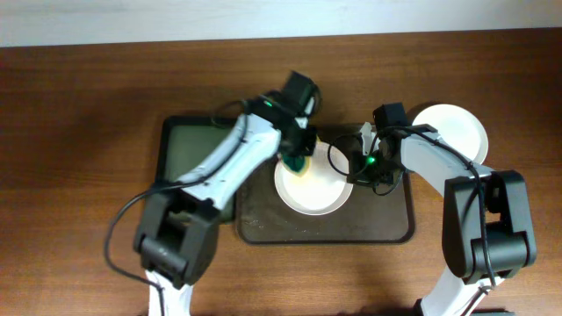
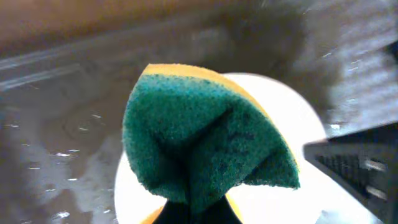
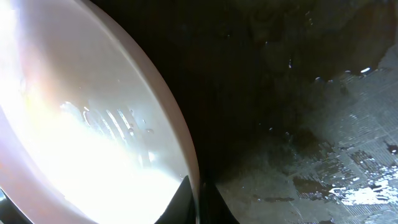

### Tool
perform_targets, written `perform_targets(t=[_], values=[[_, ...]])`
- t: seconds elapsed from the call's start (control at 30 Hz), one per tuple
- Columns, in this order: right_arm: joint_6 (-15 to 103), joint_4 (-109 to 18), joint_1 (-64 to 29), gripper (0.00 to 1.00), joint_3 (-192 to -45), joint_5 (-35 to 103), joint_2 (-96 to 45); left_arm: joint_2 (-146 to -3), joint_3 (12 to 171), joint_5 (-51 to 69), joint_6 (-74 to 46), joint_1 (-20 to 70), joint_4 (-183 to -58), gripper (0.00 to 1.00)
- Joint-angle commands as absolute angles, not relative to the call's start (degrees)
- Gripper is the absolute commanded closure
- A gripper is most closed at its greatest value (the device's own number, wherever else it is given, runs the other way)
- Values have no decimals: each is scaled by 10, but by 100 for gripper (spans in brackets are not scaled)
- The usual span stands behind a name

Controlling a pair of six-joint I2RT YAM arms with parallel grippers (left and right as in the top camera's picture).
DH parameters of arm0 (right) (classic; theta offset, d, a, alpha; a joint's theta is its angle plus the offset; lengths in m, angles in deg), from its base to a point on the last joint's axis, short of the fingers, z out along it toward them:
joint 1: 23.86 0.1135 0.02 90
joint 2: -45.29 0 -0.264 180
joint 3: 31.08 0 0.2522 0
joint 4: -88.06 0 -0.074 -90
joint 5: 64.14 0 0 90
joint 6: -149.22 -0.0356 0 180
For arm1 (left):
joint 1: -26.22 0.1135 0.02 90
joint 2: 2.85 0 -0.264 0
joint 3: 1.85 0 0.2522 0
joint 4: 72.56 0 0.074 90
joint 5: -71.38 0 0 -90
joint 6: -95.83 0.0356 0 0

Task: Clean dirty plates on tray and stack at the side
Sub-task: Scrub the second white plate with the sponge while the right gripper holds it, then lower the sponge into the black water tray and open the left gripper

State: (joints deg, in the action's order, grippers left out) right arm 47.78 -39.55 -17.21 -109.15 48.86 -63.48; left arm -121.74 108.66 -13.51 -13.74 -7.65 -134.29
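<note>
This is looking like a robotics lab bench: a cabled left arm (image 1: 230, 158) and right arm (image 1: 432, 158) are sitting at a wood-grain table (image 1: 79, 132) against a plain pale wall (image 1: 132, 17). A wet brown tray (image 1: 395, 230), a white plate (image 1: 316, 200) and a green-and-yellow sponge (image 2: 205, 149) are standing in for a dishwashing station.

Centre: a white plate (image 1: 312, 189) is sitting on the dark brown tray (image 1: 386, 230).
Left side: the left gripper (image 1: 297, 156) is holding a green-and-yellow sponge (image 1: 297, 165) at the white plate's far-left edge.
Right side: the right gripper (image 1: 358, 163) is gripping the white plate's right rim.
Beyond the tray: a second white plate (image 1: 452, 132) is lying on the wooden table (image 1: 79, 132).
Far left: a greenish tray (image 1: 186, 145) is lying partly under the left arm.
</note>
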Motion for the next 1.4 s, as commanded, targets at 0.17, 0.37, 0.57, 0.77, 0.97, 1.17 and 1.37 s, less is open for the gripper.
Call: perform_targets(t=[0.17,0.37,0.57,0.77,0.97,1.17,1.37], values=[[478,-400,-164,95,-1084,496,-638,-1320,1039,-205,-197,-111,-1278,100],[478,-401,-164,96,-1084,496,-638,-1324,1047,94,-165,-111,-1291,100],[478,-400,-164,92,-1084,496,-639,-1267,1128,94,-144,-49,-1410,100],[478,-396,-164,91,-1084,496,-638,-1149,1164,-67,-144,32,-1475,100],[478,-396,-164,91,-1084,496,-638,-1116,1153,-323,-145,72,-1565,100],[478,-392,-164,87,-1084,496,-639,-1117,996,-340,-145,79,-1454,100],[478,-392,-164,87,-1084,491,-638,-1117,863,-338,-169,116,-1340,100]])
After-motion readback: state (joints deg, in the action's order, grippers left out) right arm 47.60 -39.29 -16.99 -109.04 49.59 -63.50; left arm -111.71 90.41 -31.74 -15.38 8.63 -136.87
